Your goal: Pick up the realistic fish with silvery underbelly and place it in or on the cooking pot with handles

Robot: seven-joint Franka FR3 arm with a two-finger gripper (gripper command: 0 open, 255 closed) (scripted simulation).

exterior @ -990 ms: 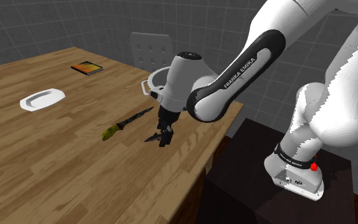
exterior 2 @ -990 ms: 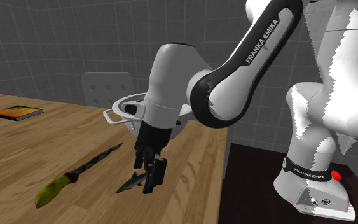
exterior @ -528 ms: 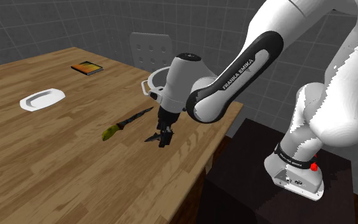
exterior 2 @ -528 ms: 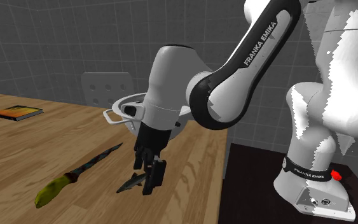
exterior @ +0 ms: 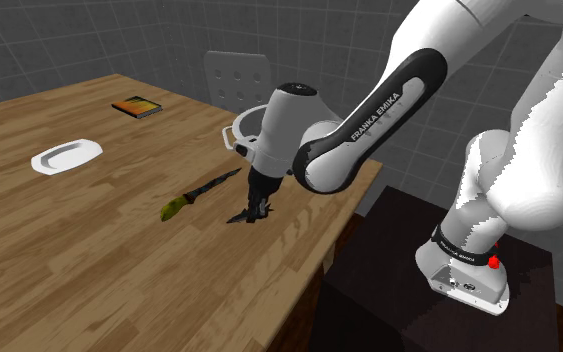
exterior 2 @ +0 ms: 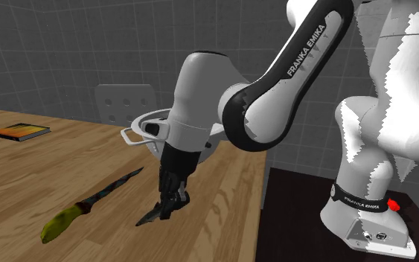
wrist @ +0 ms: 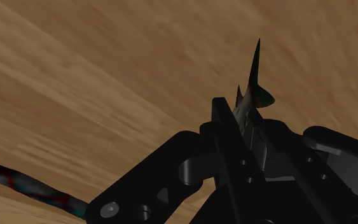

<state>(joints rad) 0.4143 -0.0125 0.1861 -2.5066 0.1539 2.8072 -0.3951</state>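
A small dark fish (exterior: 238, 217) with a pale underside lies on the wooden table (exterior: 89, 250) near its edge by the stand. My black gripper (exterior: 260, 208) points down at it, and its fingers are shut on the fish's rear part. In the second exterior view the fish (exterior 2: 148, 216) sticks out sideways from the gripper (exterior 2: 173, 203). The wrist view has the fish's pointed fin (wrist: 254, 81) rising between the clasping fingers (wrist: 225, 127). The white pot (exterior: 242, 127) with handles stands behind my arm, partly hidden, and its handle (exterior 2: 128, 135) juts out.
A knife (exterior: 197, 193) with a yellow-green handle lies beside the fish. A white dish (exterior: 66, 156) and a book (exterior: 136, 106) sit farther off on the table. A pale chair (exterior: 237, 74) stands behind the pot. The dark stand (exterior: 409, 290) borders the table edge.
The fingers stood apart around the fish before and have now shut on it. The arm and the fish have hardly moved.
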